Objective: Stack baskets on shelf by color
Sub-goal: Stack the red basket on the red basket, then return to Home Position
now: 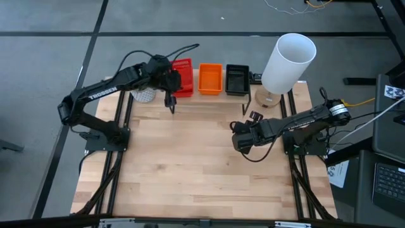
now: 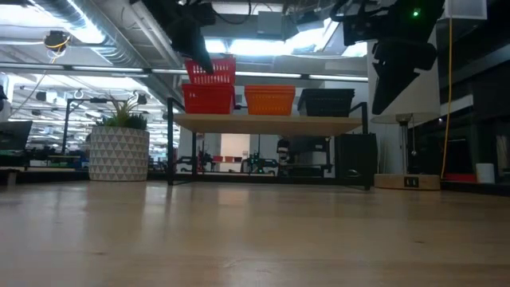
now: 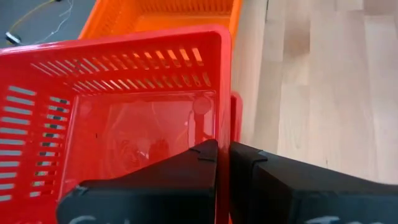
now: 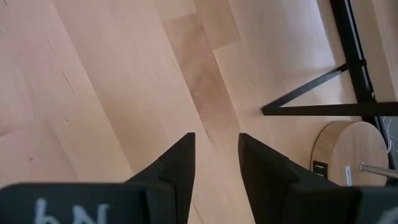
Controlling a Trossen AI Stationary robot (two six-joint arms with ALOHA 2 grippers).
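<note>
A red basket (image 2: 212, 70) hangs tilted just above the red baskets (image 2: 209, 98) standing on the shelf (image 2: 271, 124). My left gripper (image 3: 224, 152) is shut on it over the shelf's left end (image 1: 172, 81). Orange baskets (image 1: 211, 79) stand mid-shelf and black baskets (image 1: 236, 79) at its right end. My right gripper (image 4: 216, 149) hangs open above bare wood at the table's right middle (image 1: 240, 142), with nothing between its fingers. My left gripper pinches one upright wall of the red basket (image 3: 224, 127), with one finger (image 3: 202, 163) inside the basket and the other (image 3: 252, 165) outside. The fingers slant down from the table's left. The basket is lifted clear and tilted, above the red baskets on the shelf.
A white-shaded lamp (image 1: 288, 60) on a round wooden base (image 4: 348, 149) stands at the table's far right, beside the shelf's black legs (image 4: 311, 93). A potted plant (image 2: 119, 147) sits left of the shelf. Bare tabletop (image 1: 190, 171) spreads in front.
</note>
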